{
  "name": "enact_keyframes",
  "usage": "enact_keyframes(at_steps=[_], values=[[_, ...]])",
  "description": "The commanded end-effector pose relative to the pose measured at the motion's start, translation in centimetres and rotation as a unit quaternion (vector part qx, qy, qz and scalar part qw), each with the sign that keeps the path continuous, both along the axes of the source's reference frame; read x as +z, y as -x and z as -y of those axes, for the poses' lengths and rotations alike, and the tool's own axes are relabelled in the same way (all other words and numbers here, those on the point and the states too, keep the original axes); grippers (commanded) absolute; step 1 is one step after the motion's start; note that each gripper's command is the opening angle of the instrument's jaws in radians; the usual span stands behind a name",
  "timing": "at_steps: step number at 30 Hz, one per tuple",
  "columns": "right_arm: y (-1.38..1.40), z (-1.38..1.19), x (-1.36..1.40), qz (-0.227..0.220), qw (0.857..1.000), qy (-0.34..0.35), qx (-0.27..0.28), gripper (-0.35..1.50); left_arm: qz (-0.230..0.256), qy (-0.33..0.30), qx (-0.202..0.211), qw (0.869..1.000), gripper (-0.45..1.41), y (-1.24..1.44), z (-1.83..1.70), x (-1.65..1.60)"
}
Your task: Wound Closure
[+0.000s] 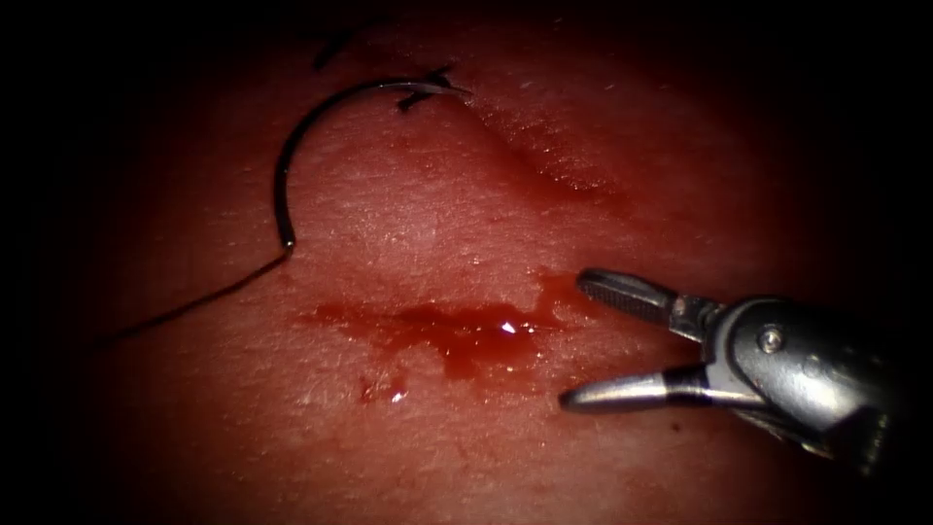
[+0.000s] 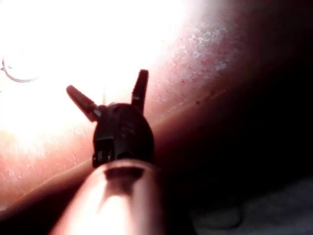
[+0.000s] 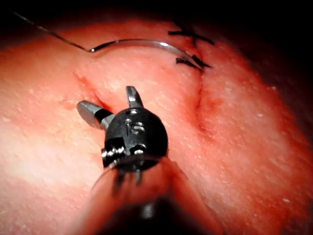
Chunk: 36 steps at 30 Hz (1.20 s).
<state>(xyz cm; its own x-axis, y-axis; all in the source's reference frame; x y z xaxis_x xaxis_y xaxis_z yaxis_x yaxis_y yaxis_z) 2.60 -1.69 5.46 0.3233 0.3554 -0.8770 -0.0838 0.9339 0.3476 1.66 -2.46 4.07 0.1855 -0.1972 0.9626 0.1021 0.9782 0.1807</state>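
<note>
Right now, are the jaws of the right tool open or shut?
Open. The right tool has its jaws spread apart, holding nothing. The needle lies apart on the tissue.

Surgical training bench: tissue (image 1: 408, 224) is lying lit under an endoscope, curved needle (image 1: 292, 156) resting at 11 o'clock.

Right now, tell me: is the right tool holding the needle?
No. The right tool is open and empty; the needle lies free on the tissue.
</note>
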Motion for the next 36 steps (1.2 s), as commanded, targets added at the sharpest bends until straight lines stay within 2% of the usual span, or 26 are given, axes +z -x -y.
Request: enact_keyframes(at_steps=[1,6,10,11,12,14,15,16,17,22,25,26,27,28,29,30,31,32,33,35,36], values=[[-0.18,-0.03,0.0,0.011,0.999,0.03,-0.008,0.91,-0.026,-0.011,-0.034,0.999,0.9,0.11,-0.07,0.2],[-0.32,-0.03,-0.13,0.024,0.997,0.066,-0.015,0.91,-0.054,-0.028,-0.065,0.996,0.98,0.22,-0.15,0.45],[-0.38,-0.05,-0.21,0.026,0.997,0.073,-0.015,0.91,-0.06,-0.035,-0.075,0.995,0.98,0.3,-0.08,0.51],[-0.43,-0.1,-0.24,0.03,0.996,0.086,-0.022,0.78,-0.058,-0.042,-0.079,0.994,1.01,0.35,-0.04,0.51],[-0.47,-0.15,-0.24,0.037,0.995,0.085,-0.029,0.74,-0.06,-0.045,-0.082,0.994,1.05,0.38,-0.03,0.49],[-0.59,-0.3,-0.23,0.056,0.994,0.084,-0.044,0.76,-0.064,-0.057,-0.093,0.992,1.06,0.46,-0.04,0.47],[-0.63,-0.36,-0.23,0.063,0.993,0.085,-0.05,0.86,-0.063,-0.063,-0.101,0.991,1.1,0.5,-0.05,0.46],[-0.63,-0.36,-0.23,0.063,0.993,0.085,-0.05,0.86,-0.063,-0.063,-0.101,0.991,1.1,0.5,-0.05,0.46],[-0.7,-0.44,-0.22,0.071,0.993,0.084,-0.054,0.99,-0.059,-0.079,-0.126,0.987,1.16,0.63,-0.08,0.45],[-0.71,-0.29,-0.18,0.059,0.993,0.095,-0.035,0.99,-0.049,-0.087,-0.191,0.976,1.21,1.04,-0.21,0.53],[-0.68,-0.12,-0.13,0.058,0.992,0.103,-0.037,0.98,-0.069,-0.085,-0.221,0.969,1.21,1.37,-0.33,0.65],[-0.68,-0.12,-0.13,0.058,0.992,0.103,-0.037,0.98,-0.069,-0.085,-0.221,0.969,1.21,1.37,-0.33,0.65],[-0.63,-0.07,-0.1,0.059,0.993,0.096,-0.037,0.84,-0.078,-0.086,-0.236,0.965,1.18,1.6,-0.43,0.75],[-0.61,-0.07,-0.1,0.06,0.993,0.096,-0.04,0.84,-0.083,-0.085,-0.244,0.963,1.16,1.75,-0.5,0.82],[-0.61,-0.07,-0.1,0.06,0.993,0.096,-0.04,0.84,-0.083,-0.085,-0.244,0.963,1.16,1.75,-0.5,0.82],[-0.51,-0.09,-0.11,0.062,0.993,0.087,-0.041,0.81,-0.088,-0.09,-0.257,0.958,1.15,1.96,-0.62,0.95],[-0.47,-0.09,-0.11,0.062,0.994,0.084,-0.041,0.81,-0.092,-0.089,-0.263,0.956,1.15,2.06,-0.68,1.02],[-0.47,-0.09,-0.11,0.062,0.994,0.084,-0.041,0.81,-0.092,-0.089,-0.263,0.956,1.15,2.06,-0.68,1.02],[-0.36,-0.1,-0.09,0.064,0.994,0.074,-0.039,0.79,-0.11,-0.091,-0.274,0.951,1.15,2.28,-0.82,1.19],[-0.31,-0.09,-0.09,0.064,0.994,0.074,-0.04,0.79,-0.116,-0.1,-0.274,0.949,1.15,2.36,-0.88,1.27],[-0.22,-0.09,-0.06,0.068,0.995,0.066,-0.036,0.79,-0.138,-0.111,-0.263,0.948,1.15,2.52,-1.0,1.46]])
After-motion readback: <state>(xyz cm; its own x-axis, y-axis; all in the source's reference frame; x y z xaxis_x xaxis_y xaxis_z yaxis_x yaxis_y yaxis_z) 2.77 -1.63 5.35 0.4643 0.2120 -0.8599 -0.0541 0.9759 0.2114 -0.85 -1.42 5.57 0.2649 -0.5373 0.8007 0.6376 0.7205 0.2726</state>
